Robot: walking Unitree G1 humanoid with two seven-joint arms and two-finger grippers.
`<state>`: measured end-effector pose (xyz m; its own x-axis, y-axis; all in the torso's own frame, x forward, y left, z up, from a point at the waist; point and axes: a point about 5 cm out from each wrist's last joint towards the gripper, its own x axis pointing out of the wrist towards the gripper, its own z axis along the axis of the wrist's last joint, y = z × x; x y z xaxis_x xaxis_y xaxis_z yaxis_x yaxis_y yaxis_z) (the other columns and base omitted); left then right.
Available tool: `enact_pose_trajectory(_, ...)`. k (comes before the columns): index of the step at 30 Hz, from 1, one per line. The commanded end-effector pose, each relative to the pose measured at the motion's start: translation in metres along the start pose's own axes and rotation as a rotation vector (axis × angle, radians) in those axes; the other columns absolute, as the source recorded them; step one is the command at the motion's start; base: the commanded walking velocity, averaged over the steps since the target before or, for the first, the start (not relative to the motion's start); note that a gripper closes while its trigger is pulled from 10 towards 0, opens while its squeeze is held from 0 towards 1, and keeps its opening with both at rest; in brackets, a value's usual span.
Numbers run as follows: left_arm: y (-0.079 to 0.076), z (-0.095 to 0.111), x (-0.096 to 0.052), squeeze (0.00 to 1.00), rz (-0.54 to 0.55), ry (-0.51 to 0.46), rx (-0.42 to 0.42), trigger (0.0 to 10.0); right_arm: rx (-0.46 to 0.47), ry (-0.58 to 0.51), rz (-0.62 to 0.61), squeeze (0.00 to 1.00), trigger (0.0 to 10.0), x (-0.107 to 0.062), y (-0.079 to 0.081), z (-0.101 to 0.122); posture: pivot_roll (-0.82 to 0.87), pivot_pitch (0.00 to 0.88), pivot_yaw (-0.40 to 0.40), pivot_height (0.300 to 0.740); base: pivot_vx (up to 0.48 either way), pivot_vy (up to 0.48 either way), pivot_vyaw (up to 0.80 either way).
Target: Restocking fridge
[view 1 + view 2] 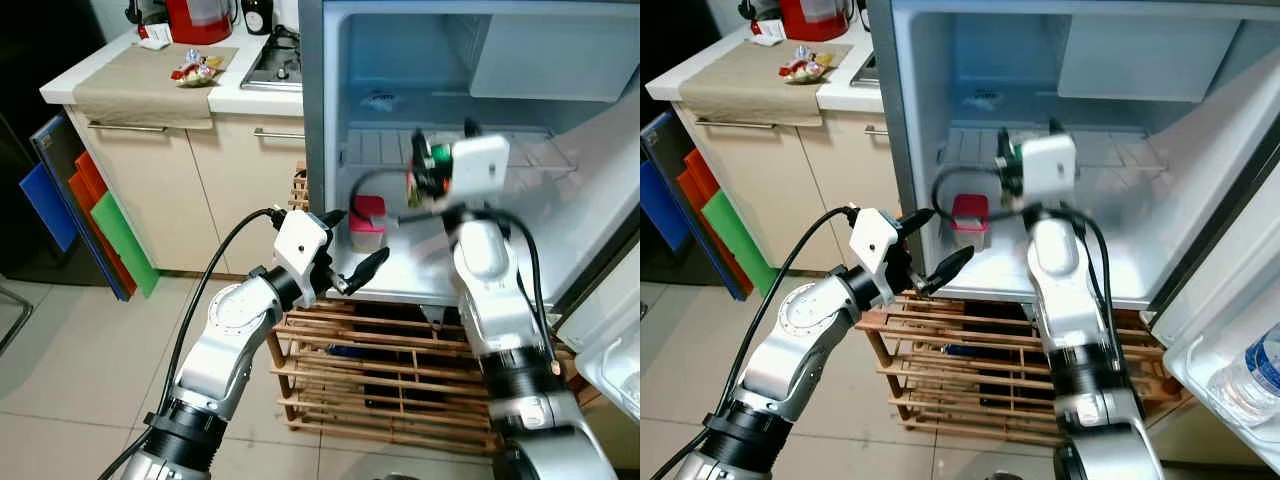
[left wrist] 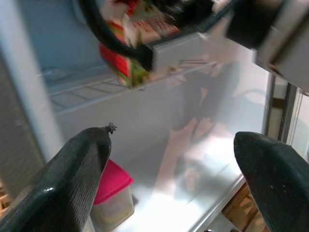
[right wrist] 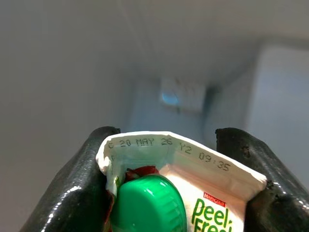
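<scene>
Right gripper (image 3: pixel 169 193) pinches carton (image 3: pixel 193 193) inside fridge (image 1: pixel 330 120), apparently above wire shelf (image 1: pixel 1110 150). Left gripper (image 1: pixel 350 250) spread, near pink-lidded tub (image 1: pixel 367 222).

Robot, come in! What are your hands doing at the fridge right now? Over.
Right hand shut on juice carton, inside fridge. Left hand open at fridge front. Pink-lidded tub on fridge floor nearby.

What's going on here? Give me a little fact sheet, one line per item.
Setting: kitchen, open fridge
Right gripper: shut on a juice carton with a green cap, raised inside the fridge near the wire shelf
Left gripper: open, holding nothing, at the fridge's lower front edge
Already inside: pink-lidded container on the fridge floor
Below the fridge: wooden rack
Door shelf: water bottle
</scene>
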<state>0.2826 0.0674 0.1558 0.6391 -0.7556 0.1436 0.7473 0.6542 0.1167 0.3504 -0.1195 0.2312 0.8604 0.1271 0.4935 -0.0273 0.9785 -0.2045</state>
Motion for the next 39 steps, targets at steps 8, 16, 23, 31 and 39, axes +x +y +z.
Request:
enact_pose_trajectory(8,-0.009,0.02,-0.014,0.0,-0.056,-0.004,0.033,10.0,-0.017,-0.029,-0.005,0.0,10.0,0.026,0.005,0.004,0.1,0.046,0.053,0.74,0.0,0.0,0.0)
enact_pose_trajectory(16,-0.015,0.028,-0.039,0.0,-0.064,0.046,0.015,10.0,-0.039,-0.066,-0.014,0.0,10.0,0.047,0.013,0.012,0.16,0.1,0.078,0.74,0.0,0.0,0.0)
enact_pose_trajectory(23,-0.019,0.035,-0.057,0.0,-0.05,0.084,0.008,10.0,-0.077,-0.104,-0.052,0.0,10.0,0.064,0.017,0.022,0.21,0.141,0.098,0.74,0.0,0.0,0.0)
enact_pose_trajectory(31,-0.029,0.039,-0.068,0.0,-0.053,0.106,-0.034,10.0,-0.071,-0.055,-0.081,0.0,10.0,0.072,0.023,0.02,0.23,0.178,0.109,0.74,0.0,0.0,0.0)
enact_pose_trajectory(39,-0.037,0.042,-0.071,0.0,-0.055,0.103,-0.1,10.0,-0.085,-0.062,-0.11,0.0,10.0,0.082,0.021,0.029,0.22,0.199,0.105,0.74,0.0,0.0,0.0)
